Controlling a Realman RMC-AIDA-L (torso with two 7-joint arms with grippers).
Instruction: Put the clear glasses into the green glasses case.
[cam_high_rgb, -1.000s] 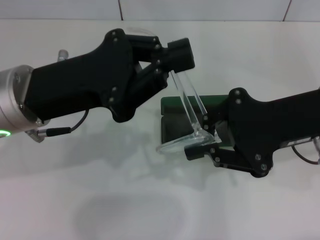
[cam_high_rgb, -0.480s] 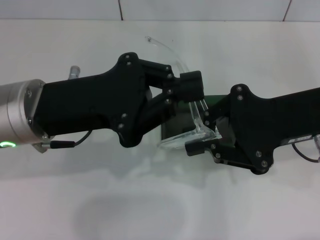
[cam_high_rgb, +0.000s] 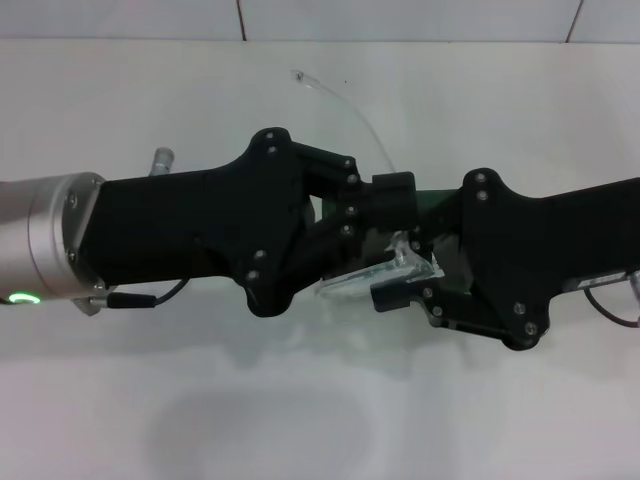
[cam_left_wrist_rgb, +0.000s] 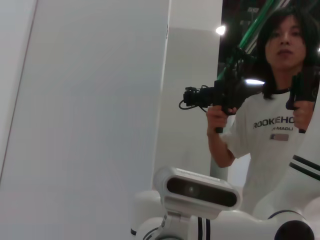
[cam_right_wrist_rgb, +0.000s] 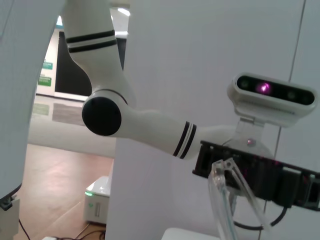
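Nearest the camera in the head view, the right gripper (cam_high_rgb: 400, 285) pinches the front corner of the clear glasses (cam_high_rgb: 385, 268), holding the lens edge tilted well above the table (cam_high_rgb: 300, 420). The left gripper (cam_high_rgb: 392, 205) has come in from the opposite side, its black body covering part of the clear arms; it seems pressed on the base of one clear arm, though I cannot tell for certain whether its fingers are closed. Both grippers sit equally close to the glasses, almost touching each other. Directly behind and under them lies the green glasses case (cam_high_rgb: 432, 200), only a sliver showing between the two grippers. Farthest back, one long clear arm (cam_high_rgb: 335, 100) curves up and away, so the glasses' long axis runs front to back, across the case
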